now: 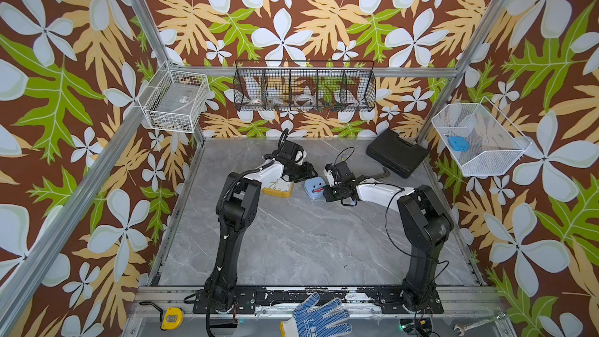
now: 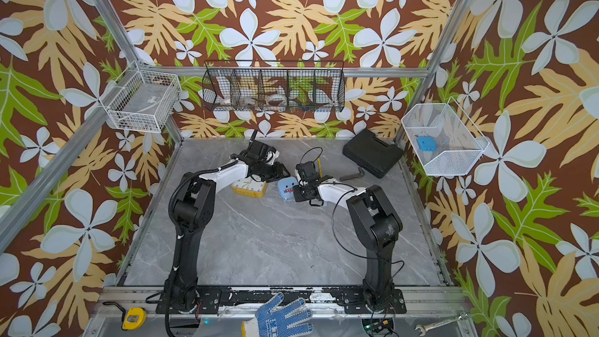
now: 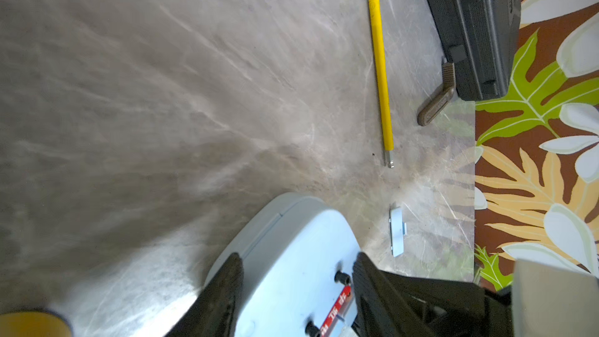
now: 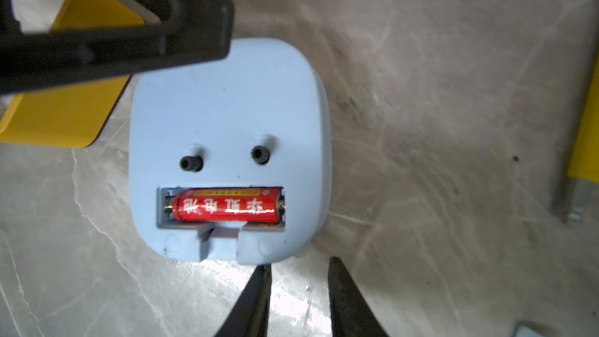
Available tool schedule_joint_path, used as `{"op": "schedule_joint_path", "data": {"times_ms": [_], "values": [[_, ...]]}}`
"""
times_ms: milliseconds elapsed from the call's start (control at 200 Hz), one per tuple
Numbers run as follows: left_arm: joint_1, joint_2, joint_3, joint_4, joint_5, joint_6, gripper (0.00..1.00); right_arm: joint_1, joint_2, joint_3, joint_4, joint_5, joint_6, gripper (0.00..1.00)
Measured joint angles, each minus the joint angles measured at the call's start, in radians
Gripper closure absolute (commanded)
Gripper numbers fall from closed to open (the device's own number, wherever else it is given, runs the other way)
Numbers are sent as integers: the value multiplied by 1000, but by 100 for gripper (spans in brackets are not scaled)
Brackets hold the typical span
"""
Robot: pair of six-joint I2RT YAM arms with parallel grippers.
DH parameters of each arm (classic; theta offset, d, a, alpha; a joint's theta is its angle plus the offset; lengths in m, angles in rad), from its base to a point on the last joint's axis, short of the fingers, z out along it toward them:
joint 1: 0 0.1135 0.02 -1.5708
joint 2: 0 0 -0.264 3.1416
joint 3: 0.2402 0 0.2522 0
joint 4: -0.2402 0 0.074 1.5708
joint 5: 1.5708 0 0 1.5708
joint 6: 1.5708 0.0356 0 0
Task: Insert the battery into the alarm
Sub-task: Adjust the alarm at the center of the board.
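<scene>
Black right pincer [image 4: 298,264]: mine. Jaws set narrow with nothing between them, tips just short of the edge of the alarm [image 4: 227,108], over bare grey marble table [image 4: 453,92].
left pincer [image 3: 298,256]: jaws spread wider, tips over the alarm's back from above. Gripping nothing; can't tell if the pads touch the shell.
battery [image 4: 227,205]: red, lying flat in the open compartment in the alarm's back, metal ends at both contacts.
alarm: pale blue, face down on the table, two black knobs beside the compartment. It sits between my two pincers in both top views [image 1: 312,188] [image 2: 285,188].
battery cover [image 3: 397,231]: small pale-blue plate, flat on the table, apart from the alarm.
yellow clock [image 4: 64,108]: just beside the alarm, dial up, partly under my left arm.
hex key [image 3: 381,76]: long, yellow sleeve, flat on the table beyond the alarm.
black case [image 3: 473,27]: shut, near the hex key, at the far right corner of the table.
front rail: blue dotted glove [image 1: 319,317], yellow tape measure [image 1: 171,318], spanner [image 1: 479,322].
</scene>
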Motion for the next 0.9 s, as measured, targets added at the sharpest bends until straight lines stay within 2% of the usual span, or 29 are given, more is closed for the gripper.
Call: {"op": "schedule_joint_path", "data": {"times_ms": [510, 901], "values": [[8, -78, -150, 61, 29, -31, 45, -43, 100, 130, -29, 37, 16, 64], [3, -153, -300, 137, 143, -119, 45, -67, 123, 198, -89, 45, -63, 63]]}}
